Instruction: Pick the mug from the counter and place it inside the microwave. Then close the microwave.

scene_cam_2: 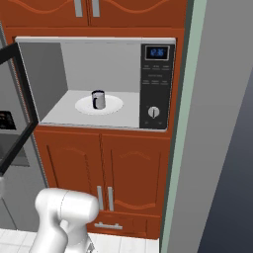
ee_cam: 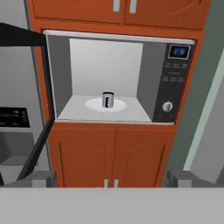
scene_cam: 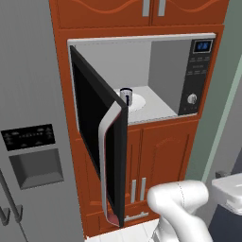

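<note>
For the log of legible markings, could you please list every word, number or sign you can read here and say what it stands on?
Nothing can be read for certain.
Microwave blue display: lit digits, too blurred to read.
Microwave control panel: rows of small pale labels, too small to read.
Refrigerator dispenser panel: rows of tiny marks, illegible.
Mug: no marking visible.
</note>
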You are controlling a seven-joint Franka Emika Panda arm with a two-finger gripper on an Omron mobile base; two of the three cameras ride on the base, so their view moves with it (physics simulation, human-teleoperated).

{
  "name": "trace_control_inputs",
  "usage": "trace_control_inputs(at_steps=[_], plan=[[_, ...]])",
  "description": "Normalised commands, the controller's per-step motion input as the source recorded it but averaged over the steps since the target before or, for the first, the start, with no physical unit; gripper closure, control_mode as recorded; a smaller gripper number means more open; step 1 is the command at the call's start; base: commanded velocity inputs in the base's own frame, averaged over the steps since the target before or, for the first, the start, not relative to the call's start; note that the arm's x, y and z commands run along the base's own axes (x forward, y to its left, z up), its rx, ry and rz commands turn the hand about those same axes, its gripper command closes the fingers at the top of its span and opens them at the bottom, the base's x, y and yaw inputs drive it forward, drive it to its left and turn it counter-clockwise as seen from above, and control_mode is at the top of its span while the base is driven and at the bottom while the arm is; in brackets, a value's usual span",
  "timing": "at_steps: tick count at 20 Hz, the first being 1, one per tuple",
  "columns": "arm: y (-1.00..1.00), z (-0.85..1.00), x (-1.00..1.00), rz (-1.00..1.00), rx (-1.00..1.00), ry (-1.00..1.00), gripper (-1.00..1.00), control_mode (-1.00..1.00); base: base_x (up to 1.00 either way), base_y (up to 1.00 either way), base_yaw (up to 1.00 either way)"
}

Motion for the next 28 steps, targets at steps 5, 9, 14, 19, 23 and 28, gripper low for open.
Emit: trace_control_inputs(at_steps=[5, 9, 14, 19, 23, 28], plan=[[0.00, 0.00, -0.76, -0.18, 0.00, -0.11, -1.00, -1.00, 0.00, 0.00, 0.00], [0.19, 0.02, -0.47, -0.17, 0.00, -0.11, -1.00, -1.00, 0.00, 0.00, 0.00], [0.47, 0.06, -0.43, -0.10, -0.01, -0.18, -1.00, -1.00, 0.00, 0.00, 0.00], [0.49, 0.00, -0.18, -0.04, 0.00, -0.24, -1.00, -1.00, 0.00, 0.00, 0.00], [0.64, 0.00, -0.08, -0.02, -0.01, -0.21, -1.00, -1.00, 0.00, 0.00, 0.00], [0.59, -0.07, 0.00, -0.08, -0.02, -0.10, -1.00, -1.00, 0.00, 0.00, 0.00]])
